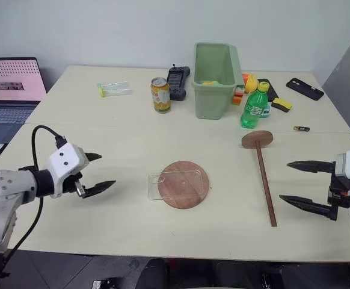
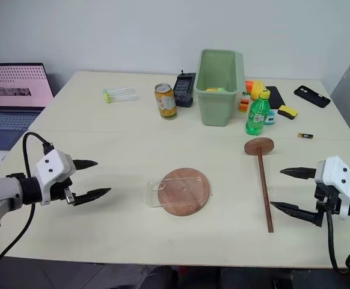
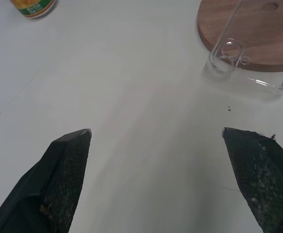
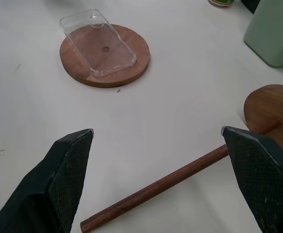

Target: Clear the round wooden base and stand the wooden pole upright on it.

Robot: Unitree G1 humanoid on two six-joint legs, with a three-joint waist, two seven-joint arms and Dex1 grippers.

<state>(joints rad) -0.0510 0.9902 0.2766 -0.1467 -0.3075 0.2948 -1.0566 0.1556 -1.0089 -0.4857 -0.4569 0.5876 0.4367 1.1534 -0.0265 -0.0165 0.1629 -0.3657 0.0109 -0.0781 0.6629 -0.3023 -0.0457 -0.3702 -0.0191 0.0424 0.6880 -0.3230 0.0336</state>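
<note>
The round wooden base (image 1: 190,191) lies flat in the middle of the table, with a clear plastic phone case (image 1: 172,184) resting across most of its width and overhanging the edge. The wooden pole (image 1: 264,182) lies on the table to the right of the base, its small disc end (image 1: 257,139) pointing away from me. My left gripper (image 1: 101,171) hovers open to the left of the base, nothing between its fingers. My right gripper (image 1: 294,180) stands open just right of the pole, apart from it. The base (image 4: 127,65) and pole (image 4: 170,180) also appear in the right wrist view.
Along the back stand a green bin (image 1: 214,78), an orange can (image 1: 160,94), a green bottle (image 1: 255,106), a black device (image 1: 178,81), a clear tube (image 1: 115,89), a black phone (image 1: 304,88) and small items. A laptop (image 1: 9,90) sits at the far left.
</note>
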